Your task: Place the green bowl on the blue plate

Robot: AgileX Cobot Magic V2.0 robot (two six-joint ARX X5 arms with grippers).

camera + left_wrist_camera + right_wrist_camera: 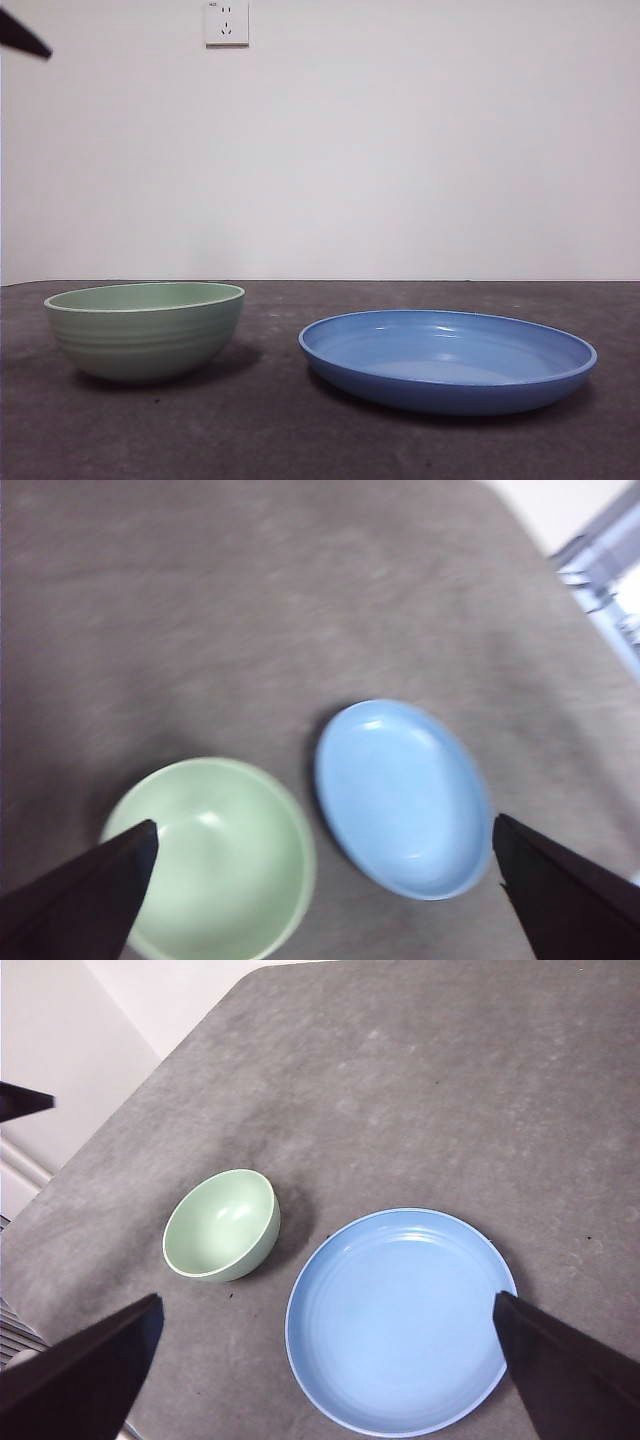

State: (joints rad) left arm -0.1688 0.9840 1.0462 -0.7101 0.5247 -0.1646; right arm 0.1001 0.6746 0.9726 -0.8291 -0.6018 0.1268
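two dishes sit apart on the dark grey tabletop (300, 440): the green bowl (146, 330) upright, and the blue plate (447, 360) beside it, a clear gap between them, both empty. the left gripper (325, 845) hangs high above the pair, nearer the bowl, fingers (90, 900) spread wide, holding nothing. the right gripper (325, 1325) hangs above the plate, its fingers (560, 1360) also wide apart and empty. a white wall socket (227, 22) shows behind.

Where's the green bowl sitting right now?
In the front view the green bowl stands upright on the table at the left, beside the blue plate with a clear gap between them; neither gripper touches it.
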